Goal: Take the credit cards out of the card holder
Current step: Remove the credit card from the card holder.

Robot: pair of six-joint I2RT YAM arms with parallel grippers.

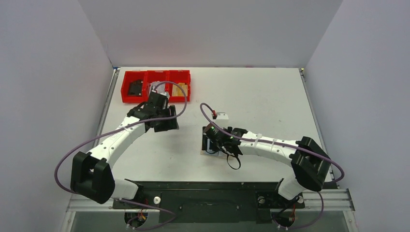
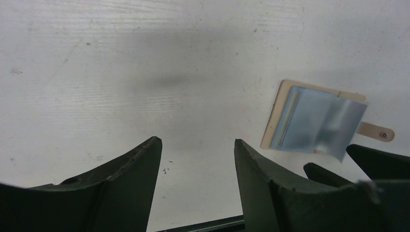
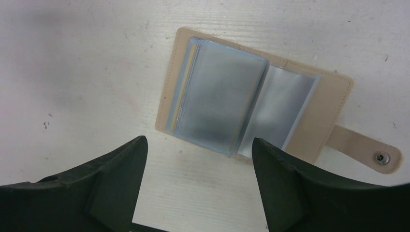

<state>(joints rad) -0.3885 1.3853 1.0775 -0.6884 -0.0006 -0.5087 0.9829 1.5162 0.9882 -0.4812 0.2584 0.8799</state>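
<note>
Tan card holder (image 3: 332,107), cards (image 3: 217,104) blurred

Overhead, the right gripper (image 1: 212,136) hides most of the card holder (image 1: 206,151); the credit cards (image 3: 220,104) inside it show only as blurred grey.

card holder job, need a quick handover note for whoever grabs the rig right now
Left gripper: jaws open, empty, hovering over bare table, off to one side of the card holder and near the red tray.
Right gripper: jaws open, empty, directly above the card holder.
Card holder: lying open on the table, strap unsnapped.
Credit cards: seemingly all inside its clear sleeves.
Done: holder opened.
Left: pull every card out.
</note>
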